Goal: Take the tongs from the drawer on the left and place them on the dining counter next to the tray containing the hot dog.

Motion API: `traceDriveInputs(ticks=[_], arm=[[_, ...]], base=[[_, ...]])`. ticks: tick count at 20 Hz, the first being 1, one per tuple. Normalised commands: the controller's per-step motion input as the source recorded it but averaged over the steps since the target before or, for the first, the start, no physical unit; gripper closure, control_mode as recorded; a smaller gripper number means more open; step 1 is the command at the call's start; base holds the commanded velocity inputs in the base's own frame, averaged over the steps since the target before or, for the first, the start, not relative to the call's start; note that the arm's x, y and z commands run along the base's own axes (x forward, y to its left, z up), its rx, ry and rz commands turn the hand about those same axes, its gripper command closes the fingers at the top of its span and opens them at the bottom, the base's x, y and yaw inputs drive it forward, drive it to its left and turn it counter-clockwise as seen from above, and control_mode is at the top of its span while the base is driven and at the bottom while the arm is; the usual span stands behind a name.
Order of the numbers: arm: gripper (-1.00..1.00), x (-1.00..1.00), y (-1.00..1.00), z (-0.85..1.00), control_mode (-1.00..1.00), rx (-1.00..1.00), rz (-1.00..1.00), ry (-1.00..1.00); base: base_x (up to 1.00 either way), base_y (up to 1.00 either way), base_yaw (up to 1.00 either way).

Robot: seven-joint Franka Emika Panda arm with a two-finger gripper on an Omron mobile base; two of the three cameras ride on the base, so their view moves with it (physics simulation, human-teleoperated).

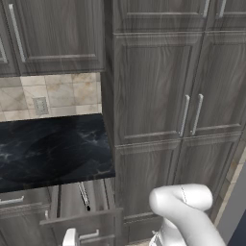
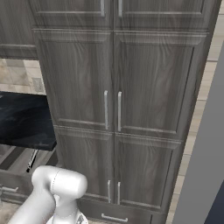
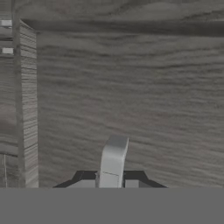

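Tongs (image 1: 84, 194) lie in the pulled-out drawer (image 1: 81, 217), long axis front-to-back, half under the black counter (image 1: 48, 149) edge. My jaws are at the drawer front, either side of its bar handle (image 3: 113, 159); can't tell if they're clamped on it. The tongs probably sit just behind that panel.

Dim, even rendered light, soft and slightly blurred throughout, with faint sheen on the black counter (image 1: 53, 149).
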Motion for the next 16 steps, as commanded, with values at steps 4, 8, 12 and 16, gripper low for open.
traceDriveInputs(ticks=[4,8,12,16], arm=[[1.00,-0.62,0.00,0.00,-1.00,0.01,0.02,0.00],[1.00,-0.50,0.00,0.00,-1.00,0.00,0.02,0.00],[1.00,-0.32,0.00,0.00,-1.00,0.00,0.01,0.00],[1.00,-0.01,0.00,0.00,-1.00,0.00,0.00,0.00]], base=[[0.00,0.00,0.00],[0.00,0.00,0.00],[0.00,0.00,0.00],[0.00,0.00,0.00]])
